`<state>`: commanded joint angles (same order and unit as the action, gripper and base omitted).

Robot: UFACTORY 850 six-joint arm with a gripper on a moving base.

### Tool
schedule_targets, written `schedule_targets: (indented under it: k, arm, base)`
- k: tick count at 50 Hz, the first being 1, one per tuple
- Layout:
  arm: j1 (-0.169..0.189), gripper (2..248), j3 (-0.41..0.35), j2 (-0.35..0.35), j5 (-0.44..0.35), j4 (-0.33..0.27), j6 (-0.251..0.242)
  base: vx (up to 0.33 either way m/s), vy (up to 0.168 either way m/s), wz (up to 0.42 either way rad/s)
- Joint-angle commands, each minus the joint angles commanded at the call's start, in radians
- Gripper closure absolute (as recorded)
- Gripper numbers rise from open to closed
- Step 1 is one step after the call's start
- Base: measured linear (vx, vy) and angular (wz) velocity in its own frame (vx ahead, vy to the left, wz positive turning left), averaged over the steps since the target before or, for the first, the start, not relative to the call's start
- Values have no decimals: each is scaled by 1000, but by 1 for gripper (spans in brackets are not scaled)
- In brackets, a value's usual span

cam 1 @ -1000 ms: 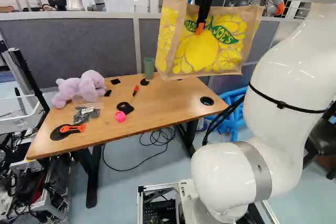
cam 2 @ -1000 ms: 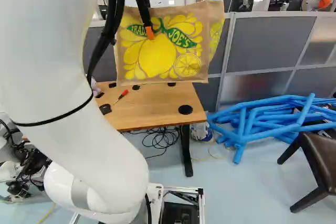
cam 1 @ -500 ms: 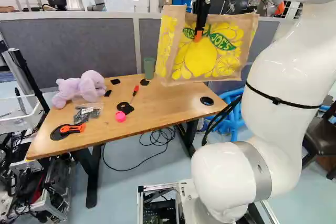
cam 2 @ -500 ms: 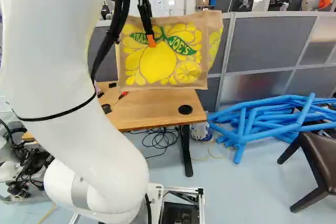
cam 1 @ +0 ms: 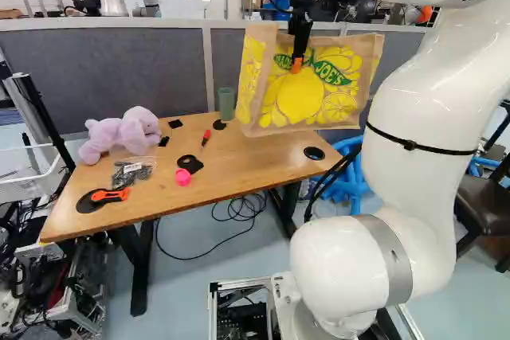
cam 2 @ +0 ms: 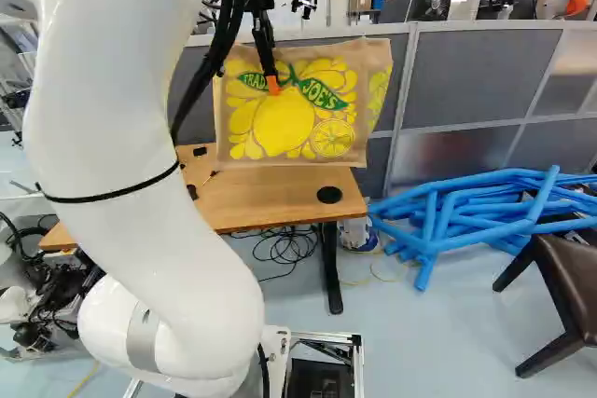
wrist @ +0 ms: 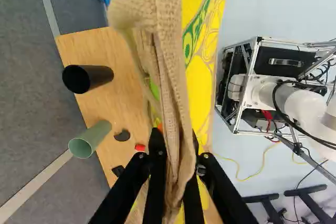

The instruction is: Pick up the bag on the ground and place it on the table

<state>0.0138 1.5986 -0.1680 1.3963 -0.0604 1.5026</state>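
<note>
Gripper [wrist: 177, 142] pinched closed on the bag [cam 1: 307, 89] by its top; lowered here, its loose bottom could swing and topple the green cup [cam 1: 226, 104] near the far edge of the table [cam 1: 255, 155].

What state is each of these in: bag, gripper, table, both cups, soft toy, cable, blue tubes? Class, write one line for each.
Bag: hanging, pinched at its top
Gripper: shut on the bag
Table: standing, things on it
Green cup: upright
Black cup: upright
Soft toy: lying on the table
Cable: loosely looped on the floor
Blue tubes: heaped
</note>
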Motion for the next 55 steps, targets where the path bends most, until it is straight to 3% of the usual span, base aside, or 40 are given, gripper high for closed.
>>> schedule_targets:
  k: [41,55]
  arm:
    - [-1,215,-38,-88,-148,0,0]
    - [-21,215,-52,-116,-191,0,0]
  base:
    - [0,0,0]
    - [0,0,0]
